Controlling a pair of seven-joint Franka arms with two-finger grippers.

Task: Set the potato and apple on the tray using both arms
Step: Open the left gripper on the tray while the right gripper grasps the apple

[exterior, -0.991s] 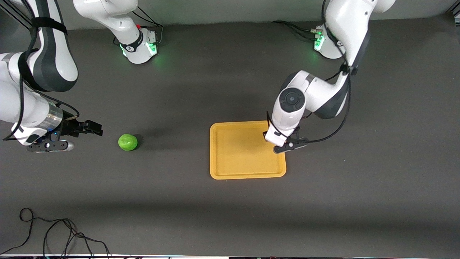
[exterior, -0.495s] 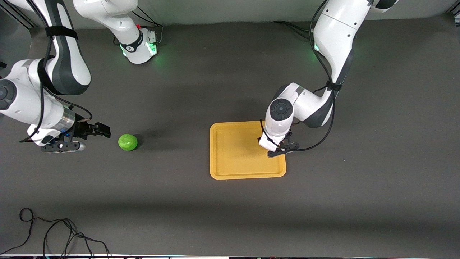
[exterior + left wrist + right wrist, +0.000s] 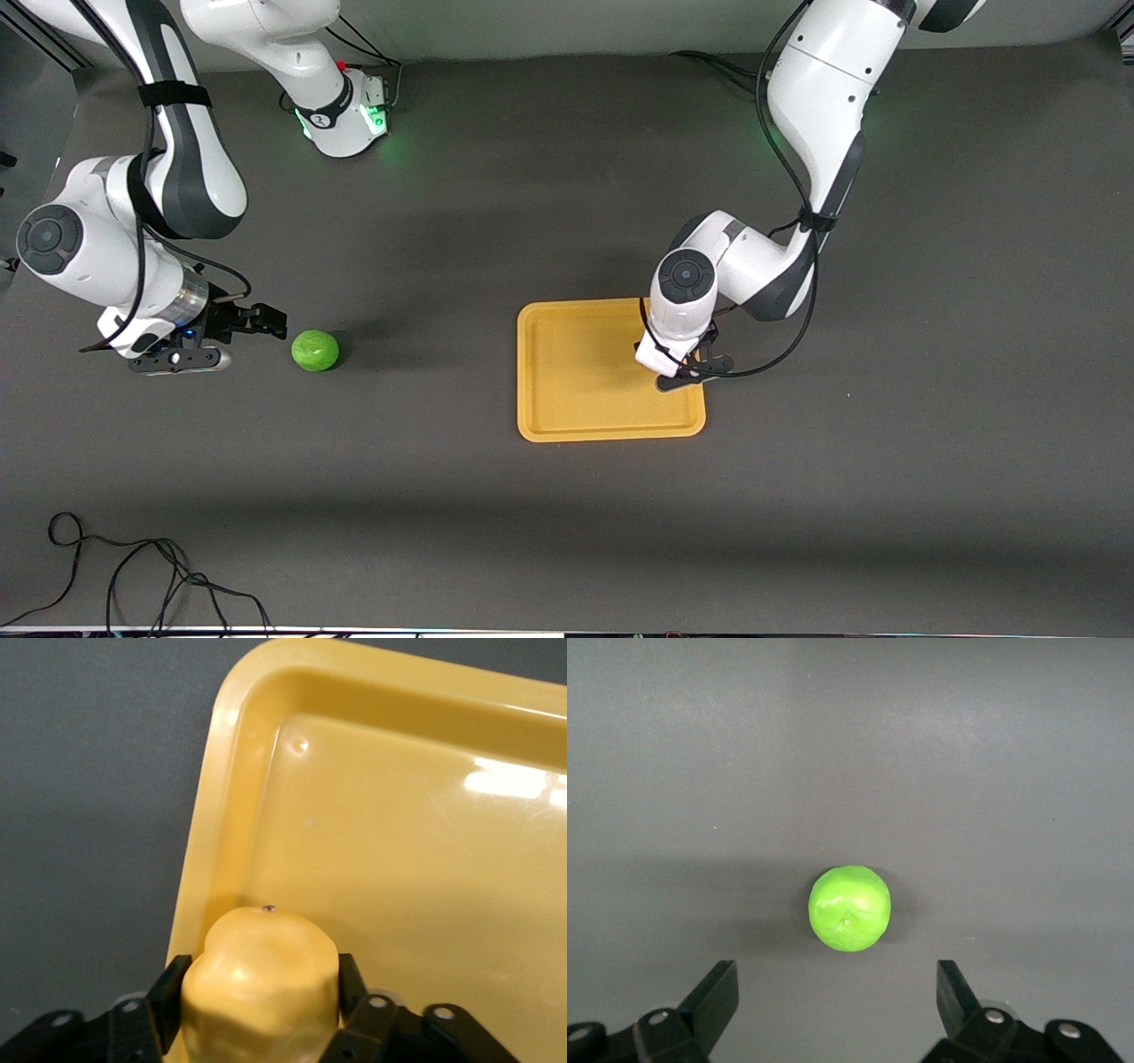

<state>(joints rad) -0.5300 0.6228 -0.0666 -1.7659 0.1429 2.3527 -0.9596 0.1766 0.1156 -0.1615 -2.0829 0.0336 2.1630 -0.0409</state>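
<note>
The yellow-orange tray [image 3: 533, 372] lies mid-table. My left gripper [image 3: 678, 361] is low over the tray's edge toward the left arm's end. The left wrist view shows this gripper [image 3: 261, 994] opening around the lumpy yellow potato [image 3: 261, 952], just inside the tray's rim [image 3: 208, 833]. The wrist hides the potato in the front view. The green apple [image 3: 314, 350] sits on the table toward the right arm's end. My right gripper [image 3: 266, 321] is open high above the apple, not touching it. In the right wrist view the apple [image 3: 850, 908] lies ahead of the open gripper [image 3: 837, 1001].
Black cables [image 3: 133, 576] lie at the table's near corner toward the right arm's end. The arm bases [image 3: 345, 115] [image 3: 797, 111] stand along the table's edge farthest from the camera. The dark table top [image 3: 443, 496] surrounds the tray.
My right gripper has moved toward the apple and is still well above it. My left gripper has moved down over the tray with the potato.
</note>
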